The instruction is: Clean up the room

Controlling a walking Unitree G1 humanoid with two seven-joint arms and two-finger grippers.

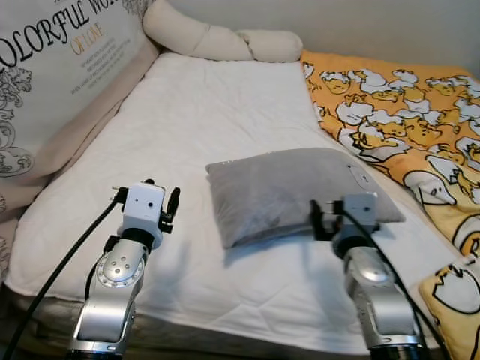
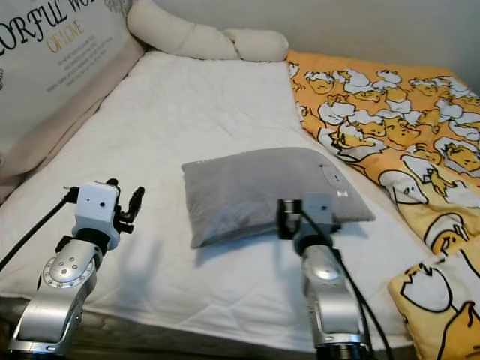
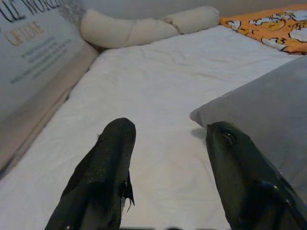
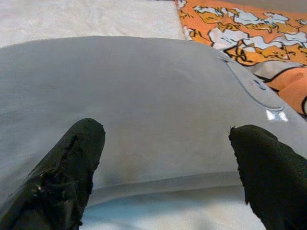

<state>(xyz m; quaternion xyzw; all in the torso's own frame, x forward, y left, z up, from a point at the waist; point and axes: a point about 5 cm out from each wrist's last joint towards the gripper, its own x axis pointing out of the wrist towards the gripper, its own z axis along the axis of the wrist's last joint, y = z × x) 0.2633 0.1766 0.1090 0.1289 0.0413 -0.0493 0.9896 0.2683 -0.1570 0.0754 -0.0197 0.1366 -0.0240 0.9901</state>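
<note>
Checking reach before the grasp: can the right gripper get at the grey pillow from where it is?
Probably yes. The right gripper is open, fingers aimed at the grey pillow's near edge, with nothing between them on the white sheet.

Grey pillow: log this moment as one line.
grey pillow lying on white bed | right gripper open at its near edge, not gripping | left gripper open over sheet beside it

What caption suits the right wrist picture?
Open right pincer poised at the near edge of a soft grey rectangular pillow on a white bed sheet.
</note>
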